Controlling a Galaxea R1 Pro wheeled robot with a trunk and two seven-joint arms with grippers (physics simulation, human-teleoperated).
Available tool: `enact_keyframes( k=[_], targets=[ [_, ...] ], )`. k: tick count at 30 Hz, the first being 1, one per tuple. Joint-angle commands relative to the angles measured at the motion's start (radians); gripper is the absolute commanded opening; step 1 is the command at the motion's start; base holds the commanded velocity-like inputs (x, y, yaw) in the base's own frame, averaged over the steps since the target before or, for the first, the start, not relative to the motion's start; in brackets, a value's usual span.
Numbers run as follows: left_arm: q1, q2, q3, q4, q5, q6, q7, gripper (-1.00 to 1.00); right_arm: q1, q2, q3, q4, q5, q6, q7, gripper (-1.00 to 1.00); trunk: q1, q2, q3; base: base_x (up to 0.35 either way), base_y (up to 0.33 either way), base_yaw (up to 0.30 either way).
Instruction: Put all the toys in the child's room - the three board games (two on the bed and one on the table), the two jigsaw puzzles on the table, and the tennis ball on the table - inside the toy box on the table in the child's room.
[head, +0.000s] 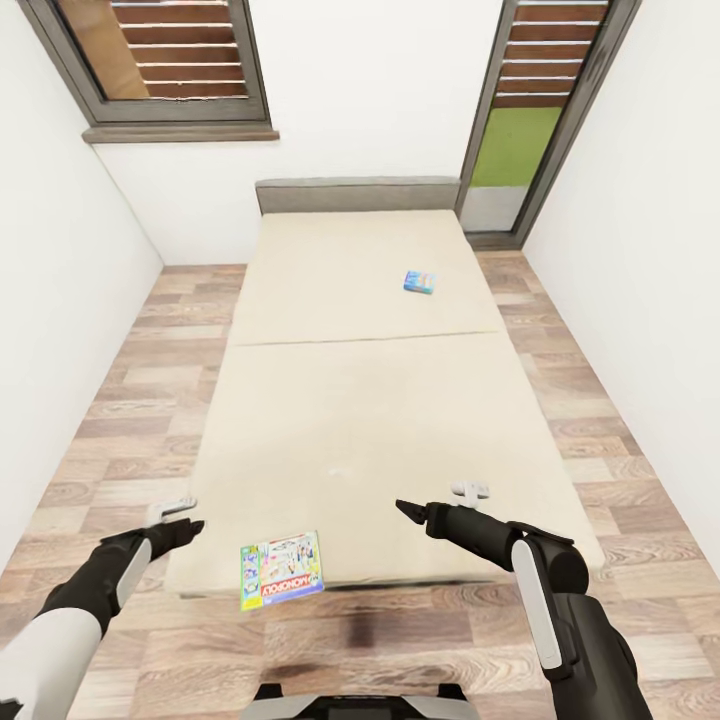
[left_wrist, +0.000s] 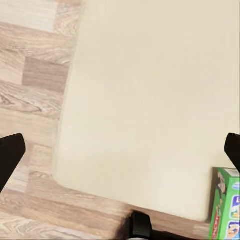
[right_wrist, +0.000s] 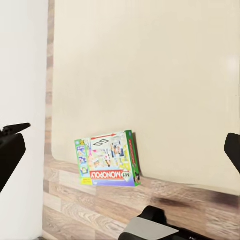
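2 board games are sitting on the bed (head: 370, 400) right now, well apart from each other. The Monopoly box (head: 282, 568) is down at the near edge of the mattress, hanging partly over the wooden floor (head: 150, 400), with its printed lid facing up. The smaller blue box (head: 420, 282) is way up on the far half of the mattress, toward the headboard (head: 357, 193) and off to the right side. Both arms are held out low over the foot of the bed. The left gripper (head: 180, 520) hangs at the bed's near left corner, just left of the Monopoly box, and its wrist camera has the 2 dark fingertips (left_wrist: 10, 155) spread wide with nothing between them, so it's open and empty. The right gripper (head: 405, 510) hovers over the mattress to the right of the Monopoly box, also spread wide and holding nothing; from its wrist camera the Monopoly box (right_wrist: 107, 159) sits between the parted fingertips (right_wrist: 12, 145), further out on the bed edge. White walls, a window (head: 160, 60) and a door (head: 540, 110) sit behind the bed.
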Motion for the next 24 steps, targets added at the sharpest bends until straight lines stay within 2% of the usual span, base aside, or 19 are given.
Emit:
enact_keyframes(
  k=[1, 2, 8, 24],
  targets=[
    [0.0, -0.003, 0.003, 0.001, 0.009, 0.003, 0.015, 1.0, -0.001, 0.001, -0.002, -0.001, -0.004, 0.008, 0.001, 1.0, 0.001, -0.002, 0.0, 0.0, 0.0, 0.0],
    [0.0, -0.007, 0.003, 0.007, 0.009, -0.003, 0.038, 1.0, -0.001, 0.001, -0.002, -0.001, -0.004, 0.008, 0.001, 1.0, 0.001, -0.002, 0.002, 0.0, 0.0, 0.0],
    [0.0, -0.016, 0.003, 0.016, 0.009, -0.013, 0.074, 1.0, -0.001, 0.001, -0.002, -0.001, -0.004, 0.007, 0.001, 1.0, 0.001, -0.002, 0.011, 0.0, 0.0, 0.0],
    [0.0, -0.024, 0.003, 0.019, 0.009, -0.022, 0.088, 1.0, -0.001, 0.001, -0.002, -0.001, -0.004, 0.007, 0.001, 1.0, 0.001, -0.002, 0.035, 0.0, 0.0, 0.0]
  ],
)
